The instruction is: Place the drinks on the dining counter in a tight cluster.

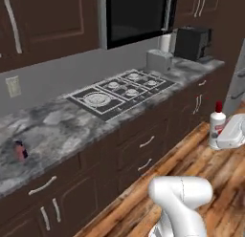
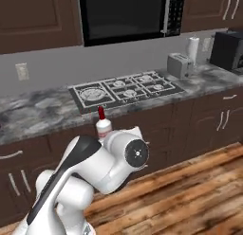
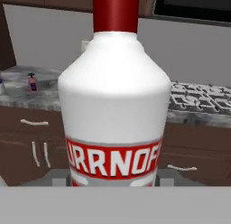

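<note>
Wide white bottle with red cap and red-lettered label (image 3: 115, 110) centre of hand view, carried upright off counter; at right edge in left base view. Gripper (image 1: 229, 135) clamped on lower body. Probably rigid, smooth, slippery, top-heavy; best held low, below shoulder.

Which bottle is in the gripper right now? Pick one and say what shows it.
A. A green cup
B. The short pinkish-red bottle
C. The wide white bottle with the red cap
C: the white bottle with its red cap stands upright at the gripper, lifted off the wall counter.
</note>
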Robot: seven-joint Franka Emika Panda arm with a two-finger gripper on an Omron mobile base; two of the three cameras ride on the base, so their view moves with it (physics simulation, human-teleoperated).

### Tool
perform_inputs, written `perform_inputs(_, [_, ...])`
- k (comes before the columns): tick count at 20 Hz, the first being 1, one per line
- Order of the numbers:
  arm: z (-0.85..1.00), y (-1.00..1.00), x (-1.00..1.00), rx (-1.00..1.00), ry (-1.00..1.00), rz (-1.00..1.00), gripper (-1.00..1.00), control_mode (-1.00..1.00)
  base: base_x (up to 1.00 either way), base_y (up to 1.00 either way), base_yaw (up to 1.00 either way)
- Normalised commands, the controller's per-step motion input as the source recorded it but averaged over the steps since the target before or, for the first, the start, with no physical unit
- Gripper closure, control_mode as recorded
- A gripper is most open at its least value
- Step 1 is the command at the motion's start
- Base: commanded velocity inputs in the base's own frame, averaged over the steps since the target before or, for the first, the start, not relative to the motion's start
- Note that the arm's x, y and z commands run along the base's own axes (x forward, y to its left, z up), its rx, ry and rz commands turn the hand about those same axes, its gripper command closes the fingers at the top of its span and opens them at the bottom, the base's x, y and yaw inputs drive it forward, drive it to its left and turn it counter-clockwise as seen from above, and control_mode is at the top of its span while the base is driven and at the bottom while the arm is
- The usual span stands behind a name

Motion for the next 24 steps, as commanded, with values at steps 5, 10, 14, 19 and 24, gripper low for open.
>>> perform_inputs(5, [0.0, 0.0, 0.0, 0.0, 0.0, 0.0, 1.0, 1.0, 0.0, 0.0, -0.98])
perform_inputs(10, [0.0, 0.0, 0.0, 0.0, 0.0, 0.0, 1.0, 1.0, 0.01, 0.0, -0.98])
perform_inputs(14, [0.0, 0.0, 0.0, 0.0, 0.0, 0.0, 1.0, 1.0, 0.01, 0.01, -0.96])
perform_inputs(19, [0.0, 0.0, 0.0, 0.0, 0.0, 0.0, 1.0, 1.0, 0.17, 0.15, -0.9])
perform_inputs(24, [0.0, 0.0, 0.0, 0.0, 0.0, 0.0, 1.0, 1.0, 0.27, 0.3, -0.85])
